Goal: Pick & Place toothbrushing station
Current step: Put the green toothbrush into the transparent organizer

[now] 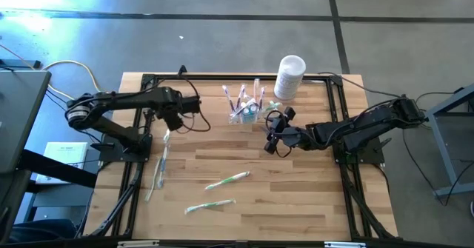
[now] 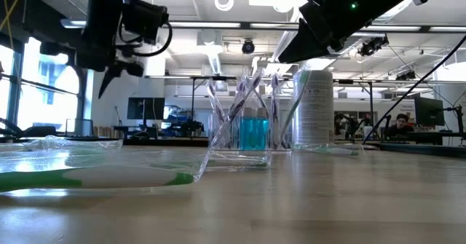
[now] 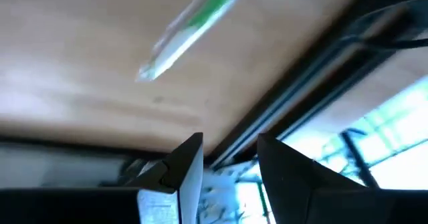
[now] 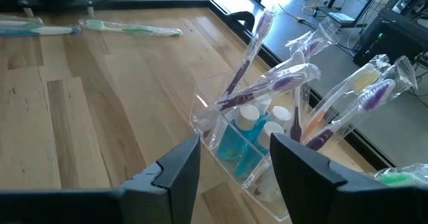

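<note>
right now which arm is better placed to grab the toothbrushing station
The right. The right gripper hovers just beside the toothbrushing station, fingers open, and the right wrist view frames it between them. The left gripper sits farther off near the table's left edge, over a wrapped green toothbrush.

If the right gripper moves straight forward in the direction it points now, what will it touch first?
Most likely the toothbrushing station: the right gripper is open and points at this clear holder, which sits just ahead between its fingers. The exact gap is hard to judge.
</note>
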Controlling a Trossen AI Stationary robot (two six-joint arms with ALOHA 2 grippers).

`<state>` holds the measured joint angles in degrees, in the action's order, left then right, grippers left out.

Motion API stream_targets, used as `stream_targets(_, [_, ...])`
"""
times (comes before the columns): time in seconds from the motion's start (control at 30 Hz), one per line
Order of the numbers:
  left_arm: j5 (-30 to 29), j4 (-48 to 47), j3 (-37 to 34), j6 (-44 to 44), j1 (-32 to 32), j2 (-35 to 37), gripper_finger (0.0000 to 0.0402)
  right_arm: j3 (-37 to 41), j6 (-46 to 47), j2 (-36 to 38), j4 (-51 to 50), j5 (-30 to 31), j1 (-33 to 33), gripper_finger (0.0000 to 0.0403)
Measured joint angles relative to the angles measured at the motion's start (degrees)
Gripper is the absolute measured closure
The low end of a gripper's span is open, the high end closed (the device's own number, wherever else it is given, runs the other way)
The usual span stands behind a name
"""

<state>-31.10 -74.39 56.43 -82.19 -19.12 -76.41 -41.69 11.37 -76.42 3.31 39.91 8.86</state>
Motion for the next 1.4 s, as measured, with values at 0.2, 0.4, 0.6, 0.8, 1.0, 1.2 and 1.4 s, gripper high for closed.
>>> stream_targets(0.2, [8.1,-0.7,0.0,3.4,0.0,-0.8,0.0265,0.0,0.4,0.0,0.0,0.0,0.0,0.0230])
stream_targets(0.4, [12.4,2.2,-4.4,-3.2,0.0,-0.8,0.0265,0.0,0.7,0.0,0.4,0.0,0.0,0.0230])
stream_targets(0.6, [12.1,7.8,-9.5,-5.8,0.0,-0.8,0.0265,0.0,0.8,0.0,0.3,0.0,0.0,0.0230])
stream_targets(0.8, [11.9,14.9,-13.4,-8.1,0.0,-0.7,0.0265,0.0,0.9,0.0,0.3,0.3,0.0,0.0230])
stream_targets(1.0, [12.6,20.2,-16.4,-9.6,0.0,-0.7,0.0265,0.0,0.9,0.0,0.3,0.3,0.0,0.0230])
stream_targets(1.2, [14.9,25.3,-19.2,-11.4,0.0,-1.9,0.0265,0.0,0.9,0.0,0.3,0.4,0.0,0.0230])
stream_targets(1.4, [15.0,26.8,-19.7,-9.6,0.1,-8.6,0.0265,0.0,0.9,0.0,0.3,0.5,0.0,0.0230])
